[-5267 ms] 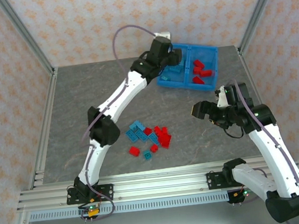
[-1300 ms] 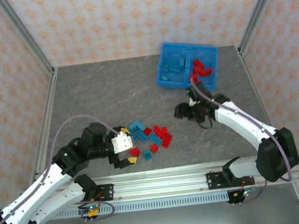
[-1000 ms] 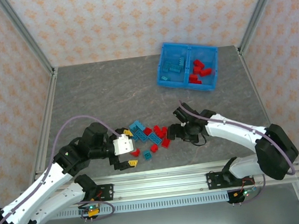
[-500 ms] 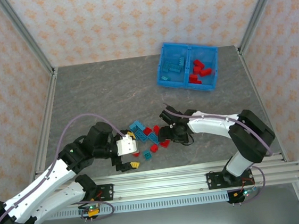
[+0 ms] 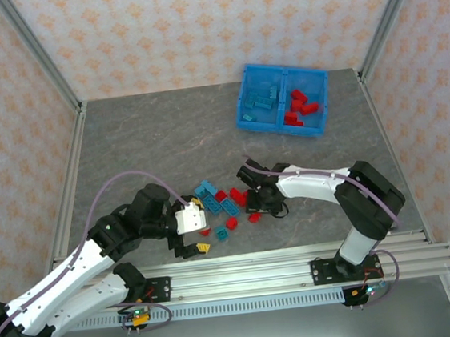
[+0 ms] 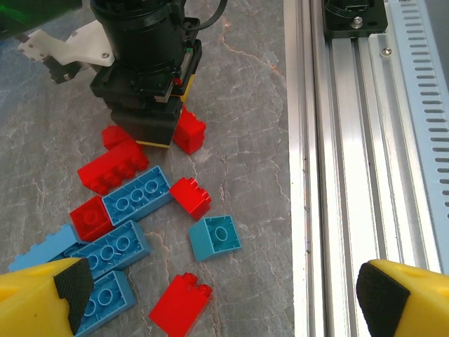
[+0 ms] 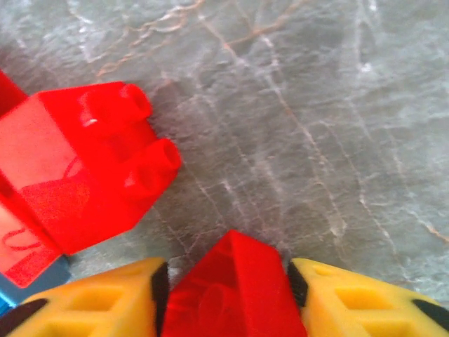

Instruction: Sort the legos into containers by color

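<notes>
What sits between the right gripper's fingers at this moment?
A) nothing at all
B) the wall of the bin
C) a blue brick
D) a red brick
D: the right wrist view shows a red brick filling the gap between the yellow fingers of the right gripper.

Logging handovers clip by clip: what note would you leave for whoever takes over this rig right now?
Left end effector: open, empty, at the pile of loose bricks.
Right end effector: closing on a red brick at the pile's edge.
Done: the bin holds blue bricks in its left compartment and red bricks in its right.
Left: the mixed red and blue pile on the table.
</notes>
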You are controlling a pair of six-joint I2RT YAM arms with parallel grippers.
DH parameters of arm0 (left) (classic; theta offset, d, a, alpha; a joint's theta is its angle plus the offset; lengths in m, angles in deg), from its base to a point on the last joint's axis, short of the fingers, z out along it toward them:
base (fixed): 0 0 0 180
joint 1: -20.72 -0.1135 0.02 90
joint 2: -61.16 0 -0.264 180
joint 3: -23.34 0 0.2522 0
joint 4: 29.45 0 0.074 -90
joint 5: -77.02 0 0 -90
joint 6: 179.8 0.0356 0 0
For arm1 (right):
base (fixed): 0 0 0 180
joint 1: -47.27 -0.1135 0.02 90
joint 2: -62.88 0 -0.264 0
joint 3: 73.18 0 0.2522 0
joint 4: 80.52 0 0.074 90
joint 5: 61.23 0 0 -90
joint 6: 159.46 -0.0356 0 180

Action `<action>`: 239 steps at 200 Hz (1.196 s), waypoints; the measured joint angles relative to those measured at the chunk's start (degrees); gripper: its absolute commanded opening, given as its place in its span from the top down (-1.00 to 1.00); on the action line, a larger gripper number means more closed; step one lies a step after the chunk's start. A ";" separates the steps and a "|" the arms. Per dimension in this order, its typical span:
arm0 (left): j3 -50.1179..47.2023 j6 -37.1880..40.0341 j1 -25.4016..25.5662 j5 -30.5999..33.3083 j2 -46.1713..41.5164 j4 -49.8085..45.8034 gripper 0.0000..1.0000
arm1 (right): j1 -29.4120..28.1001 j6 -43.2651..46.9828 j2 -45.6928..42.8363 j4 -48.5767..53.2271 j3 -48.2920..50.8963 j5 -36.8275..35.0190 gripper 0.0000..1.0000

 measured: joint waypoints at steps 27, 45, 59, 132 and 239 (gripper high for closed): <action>0.00 -0.20 0.11 0.00 0.26 0.02 -0.99 | 0.00 -1.14 -0.68 0.09 0.52 -1.07 0.33; 0.00 -1.18 0.33 -0.09 0.24 0.57 -0.99 | -0.09 -1.27 -1.79 -0.37 0.96 -1.95 0.52; -0.31 -3.37 0.85 -0.63 0.20 3.15 -0.99 | -0.11 -1.68 -4.28 -0.15 1.29 -3.45 0.56; -2.69 -12.28 9.33 0.02 5.84 22.16 -0.99 | 3.89 7.61 -21.64 5.53 -4.55 -22.23 0.63; 12.85 -48.35 10.84 39.52 14.47 18.16 -1.00 | 30.03 25.38 15.58 -3.32 -45.72 -37.55 0.65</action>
